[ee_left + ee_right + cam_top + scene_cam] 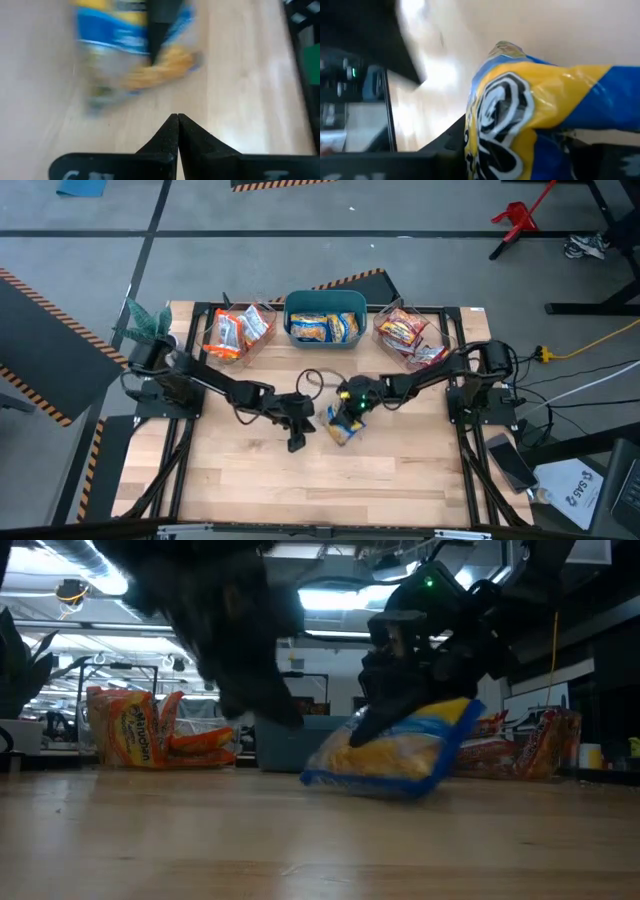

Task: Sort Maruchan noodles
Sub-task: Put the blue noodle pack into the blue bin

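Observation:
One blue and yellow Maruchan noodles packet [343,427] lies at the table's middle, with my right gripper [349,408] part open around it from the right. In the low view the packet [400,755] is tilted. My left gripper [297,443] hangs shut just left of the packet, above the wood and touching nothing; its closed fingers [177,125] point toward the packet [135,55]. More packets lie in the containers at the far edge. My right gripper has the packet between its two fingers, which come slanting down from the table's right. The packet's yellow printed face [510,115] bulges up between the fingers [447,142]. Its lower edge [335,778] rests on the table and its other end [462,712] is raised.
At the far edge stand a clear container [238,332] with orange packets, a teal bin [325,305] with blue and yellow packets, and a clear container [408,332] with red packets. Bare wood [330,485] stretches to the near edge. A plant [143,323] stands at the far left corner.

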Robot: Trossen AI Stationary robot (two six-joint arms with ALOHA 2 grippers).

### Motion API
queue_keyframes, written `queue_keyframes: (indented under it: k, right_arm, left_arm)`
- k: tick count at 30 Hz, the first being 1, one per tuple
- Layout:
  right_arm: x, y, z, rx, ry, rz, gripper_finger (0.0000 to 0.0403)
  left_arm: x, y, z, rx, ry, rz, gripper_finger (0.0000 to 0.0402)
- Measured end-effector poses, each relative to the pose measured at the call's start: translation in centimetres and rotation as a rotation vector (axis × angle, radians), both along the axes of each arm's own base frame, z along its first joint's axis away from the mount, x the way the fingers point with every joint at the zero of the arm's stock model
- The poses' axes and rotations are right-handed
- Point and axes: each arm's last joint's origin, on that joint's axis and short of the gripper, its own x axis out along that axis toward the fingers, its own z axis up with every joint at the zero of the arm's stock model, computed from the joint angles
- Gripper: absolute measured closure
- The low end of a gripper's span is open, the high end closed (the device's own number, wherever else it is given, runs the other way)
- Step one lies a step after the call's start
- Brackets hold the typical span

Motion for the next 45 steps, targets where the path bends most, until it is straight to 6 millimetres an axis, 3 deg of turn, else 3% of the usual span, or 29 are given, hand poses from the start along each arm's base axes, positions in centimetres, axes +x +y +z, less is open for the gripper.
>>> queue_keyframes:
  k: [6,11,15,18,23,27,35,45]
  right_arm:
    - [0.2,-4.3,4.2,-0.010,-0.156,-0.123,0.0271]
    - [0.6,-10.1,8.8,-0.062,-0.319,-0.227,0.0286]
    - [0.7,-15.1,12.1,-0.117,-0.388,-0.325,0.0279]
    - [0.5,-18.2,14.5,-0.248,-0.343,-0.412,0.0277]
    - [0.0,-20.6,16.8,-0.454,-0.251,-0.534,0.0281]
    - [-0.2,-21.5,16.4,-0.459,-0.223,-0.557,0.0280]
    - [0.7,-23.4,12.0,-0.463,-0.064,-0.662,0.0280]
    - [0.2,-24.5,11.1,-0.449,-0.023,-0.680,0.0279]
  left_arm:
    - [-2.3,-0.3,5.2,0.039,-0.106,0.065,0.0401]
    - [-4.0,-0.6,8.3,0.096,-0.207,0.113,0.0402]
    - [-4.9,-0.7,9.4,0.115,-0.232,0.130,0.0402]
    - [-5.4,-0.7,9.8,0.139,-0.234,0.153,0.0402]
    - [-5.8,-0.7,9.3,0.191,-0.181,0.177,0.0402]
    - [-5.8,-0.7,9.0,0.203,-0.159,0.179,0.0402]
    - [-5.8,-0.7,9.1,0.203,-0.161,0.180,0.0402]
    - [-5.9,-0.9,9.1,0.216,-0.166,0.188,0.0402]
